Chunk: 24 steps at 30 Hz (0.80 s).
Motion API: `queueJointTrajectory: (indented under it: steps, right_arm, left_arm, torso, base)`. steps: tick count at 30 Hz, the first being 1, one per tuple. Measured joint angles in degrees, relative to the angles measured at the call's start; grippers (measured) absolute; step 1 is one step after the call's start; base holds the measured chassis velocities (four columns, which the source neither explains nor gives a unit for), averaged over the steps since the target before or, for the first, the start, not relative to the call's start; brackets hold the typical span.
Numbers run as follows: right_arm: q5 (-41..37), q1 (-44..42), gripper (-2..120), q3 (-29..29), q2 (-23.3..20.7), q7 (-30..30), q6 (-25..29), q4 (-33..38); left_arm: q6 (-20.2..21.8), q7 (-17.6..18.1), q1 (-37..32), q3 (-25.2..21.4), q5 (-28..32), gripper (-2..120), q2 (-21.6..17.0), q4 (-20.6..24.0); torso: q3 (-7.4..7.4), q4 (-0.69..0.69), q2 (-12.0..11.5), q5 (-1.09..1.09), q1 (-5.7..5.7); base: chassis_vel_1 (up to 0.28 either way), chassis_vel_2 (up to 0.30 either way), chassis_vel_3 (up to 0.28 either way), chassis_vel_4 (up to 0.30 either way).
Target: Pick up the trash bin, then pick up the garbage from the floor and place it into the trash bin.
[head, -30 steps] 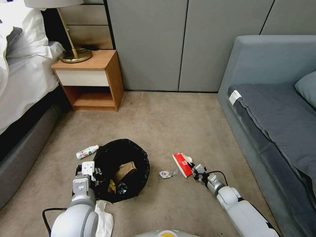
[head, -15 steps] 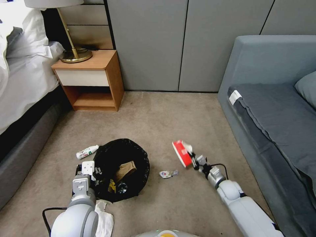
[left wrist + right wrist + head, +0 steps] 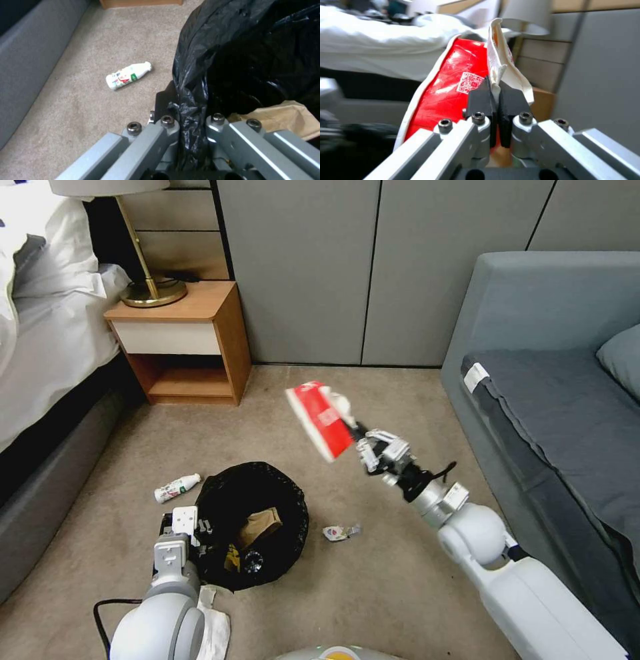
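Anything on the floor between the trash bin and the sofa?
In the head view, one small crumpled wrapper lies on the carpet just beside the trash bin; beyond it the carpet is bare up to the sofa.

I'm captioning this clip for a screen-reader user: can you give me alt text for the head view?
The right gripper holds a red carton in the air above a beige carpet, up and to the right of the black-lined trash bin, whose rim the left gripper clamps. A white bottle and a small wrapper lie beside the bin.
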<state>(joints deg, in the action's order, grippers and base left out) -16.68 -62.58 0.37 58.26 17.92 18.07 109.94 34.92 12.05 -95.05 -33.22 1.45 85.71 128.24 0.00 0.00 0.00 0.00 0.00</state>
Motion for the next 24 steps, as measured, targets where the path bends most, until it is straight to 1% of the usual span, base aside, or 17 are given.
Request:
queueJointTrajectory:
  steps: [1, 2, 3, 4, 5, 7, 12, 15, 24]
  right_arm:
    - [0.0, 0.0, 0, 0.0, 0.0, 0.0, 0.0, 0.0]
    - [0.33, 0.63, 0, -3.1, -0.58, -0.67, -0.34, 0.22]
    - [0.86, 1.2, 0, -5.97, -0.86, -1.19, -0.66, -0.02]
    - [0.86, 1.2, 0, -5.97, -0.86, -1.19, -0.66, -0.02]
    - [1.56, 1.96, 0, -8.5, -0.9, -1.74, -0.79, -1.03]
    - [2.45, 2.82, 0, -11.42, -0.51, -2.16, -0.8, -3.29]
    - [2.88, 3.71, 0, -13.94, 0.52, -2.7, -0.79, -6.67]
    - [3.46, 4.47, 0, -15.45, 1.62, -2.81, -0.55, -10.34]
    - [4.48, 4.75, 0, -16.73, 3.21, -2.84, -0.32, -14.69]
  left_arm:
    - [0.0, 0.0, 0.0, 0.0, 0.0, 1, 0.0, 0.0]
    - [0.0, 0.0, 0.03, 0.03, -0.03, 1, 0.07, 0.04]
    - [0.01, 0.0, 0.05, 0.06, -0.06, 1, 0.13, 0.08]
    - [0.01, 0.0, 0.05, 0.06, -0.06, 1, 0.13, 0.08]
    - [0.02, -0.01, 0.05, 0.07, -0.09, 1, 0.22, 0.13]
    - [0.03, -0.01, 0.05, 0.06, -0.11, 1, 0.29, 0.23]
    - [0.06, -0.02, 0.11, 0.02, -0.11, 1, 0.31, 0.33]
    - [0.12, -0.02, 0.34, 0.02, -0.1, 1, 0.36, 0.38]
    - [0.18, -0.03, 0.52, 0.06, -0.08, 1, 0.48, 0.41]
  torso:
    - [0.0, 0.0, 0.0, 0.0, 0.0]
    - [0.0, 0.0, 0.0, -0.02, 0.0]
    - [0.0, 0.0, 0.0, 0.01, 0.0]
    - [0.0, 0.0, 0.0, 0.01, 0.0]
    - [0.0, 0.01, 0.0, 0.0, 0.0]
    - [0.0, 0.0, 0.0, 0.0, 0.0]
    - [0.0, 0.0, 0.0, -0.01, 0.0]
    - [0.0, 0.0, 0.0, -0.01, 0.0]
    - [0.0, 0.0, 0.0, 0.0, 0.0]
  base:
    - [0.0, 0.0, 0.0, 0.0]
    - [0.0, 0.0, 0.0, 0.0]
    - [0.0, 0.0, 0.0, 0.0]
    - [0.0, 0.0, 0.0, 0.0]
    - [0.0, 0.0, 0.0, 0.0]
    - [0.0, 0.0, 0.0, 0.0]
    - [0.0, 0.0, 0.0, 0.0]
    - [0.0, 0.0, 0.0, 0.0]
    - [0.0, 0.0, 0.0, 0.0]
